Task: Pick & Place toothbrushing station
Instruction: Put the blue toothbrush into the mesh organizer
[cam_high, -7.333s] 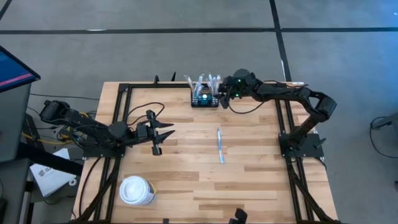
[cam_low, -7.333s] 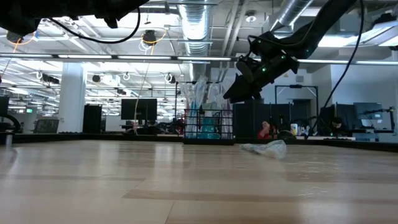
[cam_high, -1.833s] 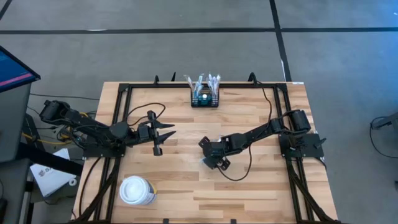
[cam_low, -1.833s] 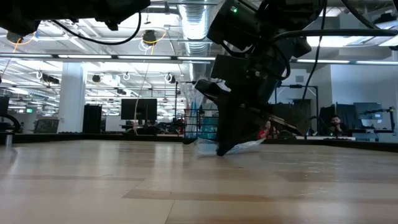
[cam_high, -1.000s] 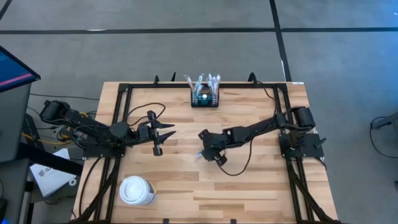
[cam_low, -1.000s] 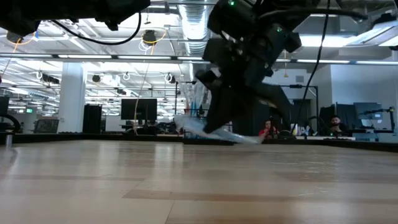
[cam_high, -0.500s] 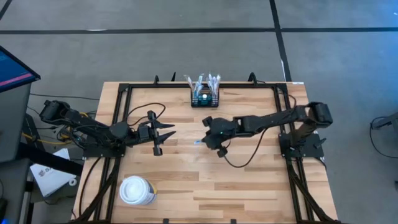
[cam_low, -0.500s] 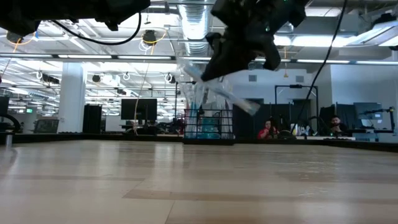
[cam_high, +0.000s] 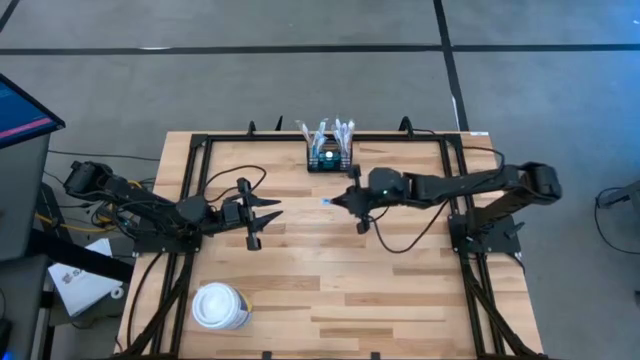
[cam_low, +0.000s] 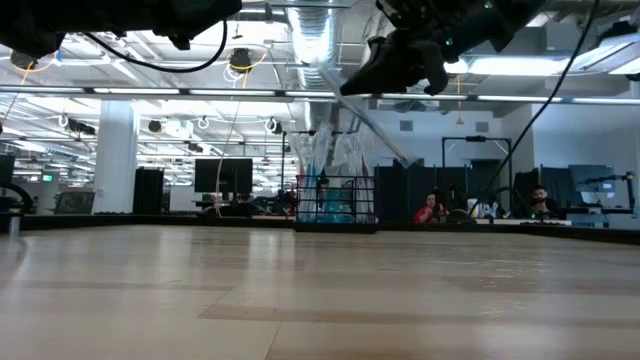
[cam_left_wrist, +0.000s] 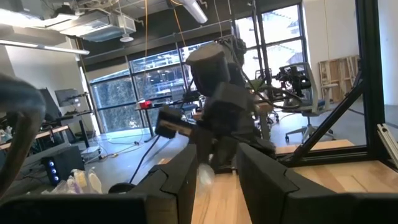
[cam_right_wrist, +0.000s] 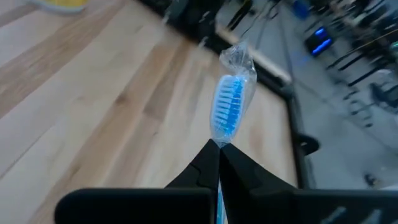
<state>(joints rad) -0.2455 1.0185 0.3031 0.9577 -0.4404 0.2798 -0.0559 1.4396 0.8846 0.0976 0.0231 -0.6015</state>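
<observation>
The right hand (cam_high: 343, 201), clamped on a blue-bristled, plastic-wrapped toothbrush (cam_right_wrist: 229, 113), hangs just beside the black wire-mesh organiser box (cam_high: 329, 158), nearer than the half-open left hand (cam_high: 270, 212).

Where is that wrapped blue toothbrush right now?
The wrapped toothbrush is off the table, pinched in the right tool, which hangs in the air just in front of the black mesh organiser at the table's far edge.
</observation>
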